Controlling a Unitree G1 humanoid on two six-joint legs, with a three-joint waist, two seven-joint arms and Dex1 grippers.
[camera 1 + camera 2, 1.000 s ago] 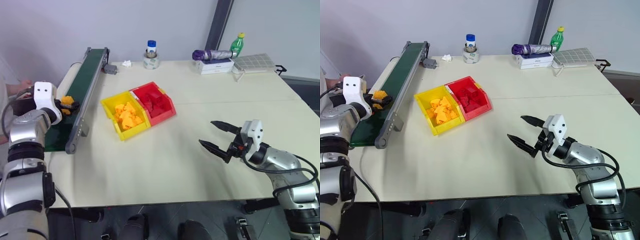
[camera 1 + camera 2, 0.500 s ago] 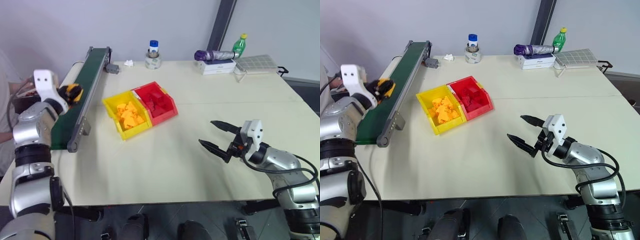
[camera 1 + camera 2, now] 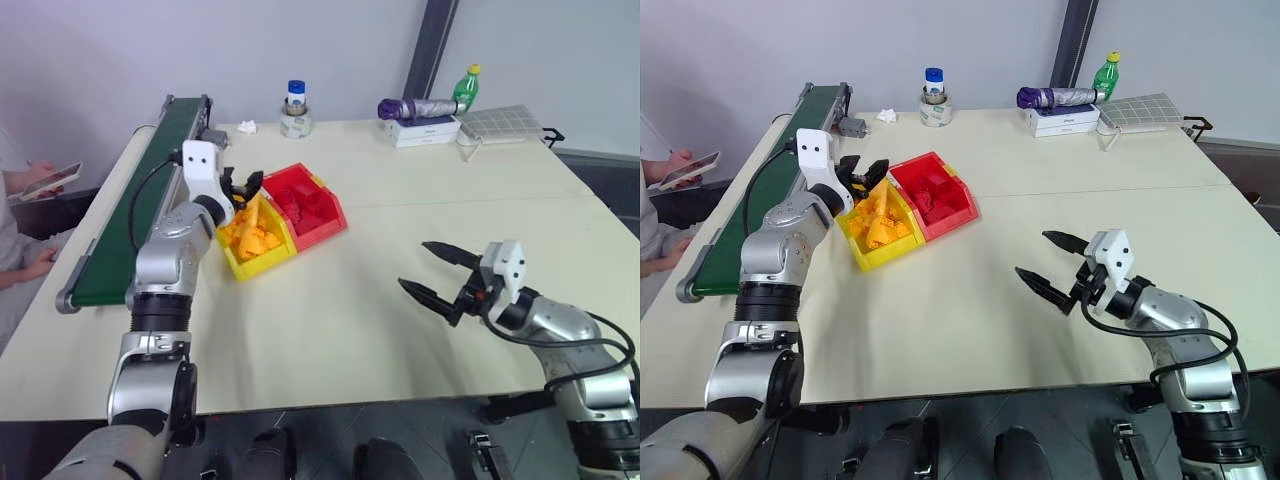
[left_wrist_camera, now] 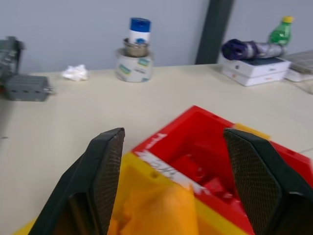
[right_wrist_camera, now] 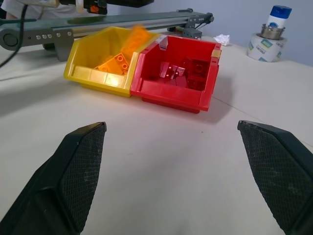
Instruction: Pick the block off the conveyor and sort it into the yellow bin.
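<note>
My left gripper [image 3: 238, 181] hangs open just above the back of the yellow bin [image 3: 247, 266], fingers [image 4: 105, 166] spread wide. Below them the yellow-orange block [image 5: 135, 38] shows as a blurred streak in the air over the bin's pile of orange bricks, touching neither finger. The dark green conveyor [image 3: 120, 225] runs along the table's left edge, with nothing on its belt. My right gripper [image 3: 413, 266] is open and empty, hovering over the table at the front right, well away from the bins.
A red bin [image 3: 322, 224] of red blocks is joined to the yellow one. At the back stand a tape roll with a bottle [image 3: 293, 108], a green bottle [image 3: 463, 88] and boxes. A person holding a phone [image 3: 45, 180] sits left of the conveyor.
My left arm swung right from the conveyor to over the yellow bin with the block, then opened; the block has left the fingers. The right arm stayed still.
</note>
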